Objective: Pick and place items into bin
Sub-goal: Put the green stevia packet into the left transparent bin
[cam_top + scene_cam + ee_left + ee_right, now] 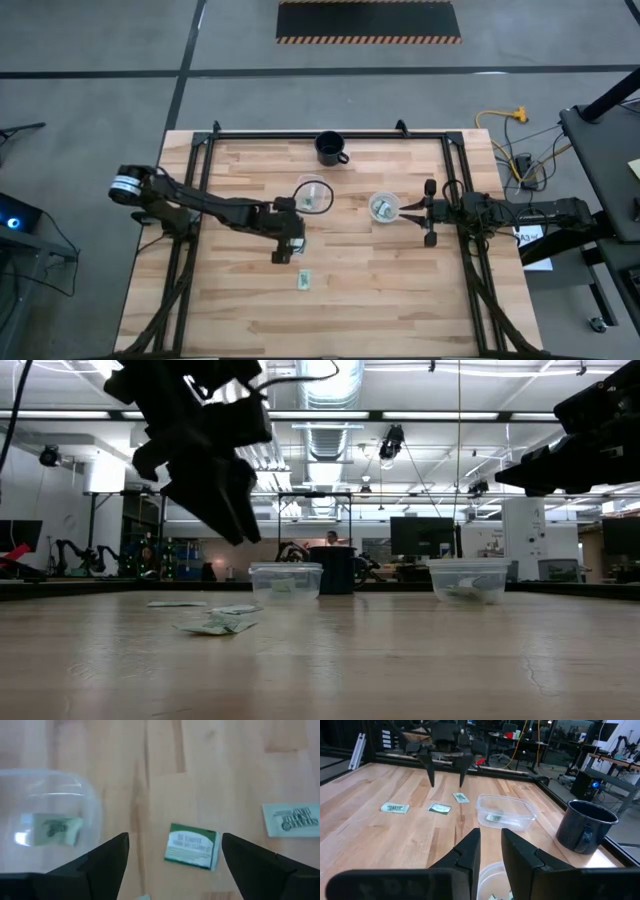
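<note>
Wood-plank table (380, 290), black frame round it. L gripper (287, 243) hangs over the middle-left of the top, just beside a clear cup (314, 194), jaws wide apart w/ nothing between them. In L wrist view the two dark fingers (107, 857) straddle a green-and-white packet (192, 846) lying flat on the wood below; no contact visible. A second packet (292, 819), paler, lies near it off to one side. A third packet (54, 829) sits inside the clear cup.

High view: one packet (304, 281) lies alone on the boards, nearer the table's front edge, apart from the L gripper. Low view shows packets (222, 622) flat on the top, under the raised dark gripper, not touching it.

R gripper (428, 214) waits at mid-right, just beside a second clear cup (385, 207), which has pale-green stuff inside; exact count can't tell. R wrist view: its fingers (468, 851) stand close together, narrow gap, nothing gripped. Same view shows three packets on the wood beneath the far L gripper & one in the first cup.

Dark mug (331, 148) stands upright at the table's far edge, centre, well apart from both arms.
</note>
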`<state>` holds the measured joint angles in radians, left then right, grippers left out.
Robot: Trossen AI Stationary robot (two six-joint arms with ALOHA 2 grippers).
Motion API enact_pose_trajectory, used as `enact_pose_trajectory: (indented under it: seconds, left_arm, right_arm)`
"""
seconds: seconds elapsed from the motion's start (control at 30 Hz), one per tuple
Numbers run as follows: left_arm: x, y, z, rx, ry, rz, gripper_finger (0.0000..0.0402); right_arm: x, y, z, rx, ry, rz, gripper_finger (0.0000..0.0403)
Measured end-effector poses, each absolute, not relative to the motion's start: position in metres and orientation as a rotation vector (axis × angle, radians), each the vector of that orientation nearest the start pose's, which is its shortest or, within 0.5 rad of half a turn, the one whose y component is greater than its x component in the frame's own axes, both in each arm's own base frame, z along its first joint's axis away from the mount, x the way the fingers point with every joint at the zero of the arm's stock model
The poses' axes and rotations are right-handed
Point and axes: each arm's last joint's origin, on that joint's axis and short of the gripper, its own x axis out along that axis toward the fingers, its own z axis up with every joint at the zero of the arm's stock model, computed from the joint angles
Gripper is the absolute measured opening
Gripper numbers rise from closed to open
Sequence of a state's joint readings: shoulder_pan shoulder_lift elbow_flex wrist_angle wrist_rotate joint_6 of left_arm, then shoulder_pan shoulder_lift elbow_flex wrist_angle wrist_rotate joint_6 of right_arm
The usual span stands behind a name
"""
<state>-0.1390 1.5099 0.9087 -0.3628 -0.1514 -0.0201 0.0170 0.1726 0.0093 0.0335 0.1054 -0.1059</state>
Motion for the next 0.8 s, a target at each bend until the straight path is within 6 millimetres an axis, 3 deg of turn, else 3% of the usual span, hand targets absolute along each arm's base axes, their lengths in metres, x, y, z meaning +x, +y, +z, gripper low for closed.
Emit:
enact_pose_trajectory:
  seconds: [0.47, 0.8]
  left_arm:
    - [0.303, -0.04, 0.164, 0.152, 1.074, -0.079, 0.03]
    - [0.316, -0.042, 0.158, 0.15, 1.085, -0.084, 0.03]
  right_arm:
    - [0.107, -0.001, 0.156, -0.114, 0.134, -0.081, 0.0068]
    - [0.107, -0.001, 0.156, -0.114, 0.134, -0.081, 0.0068]
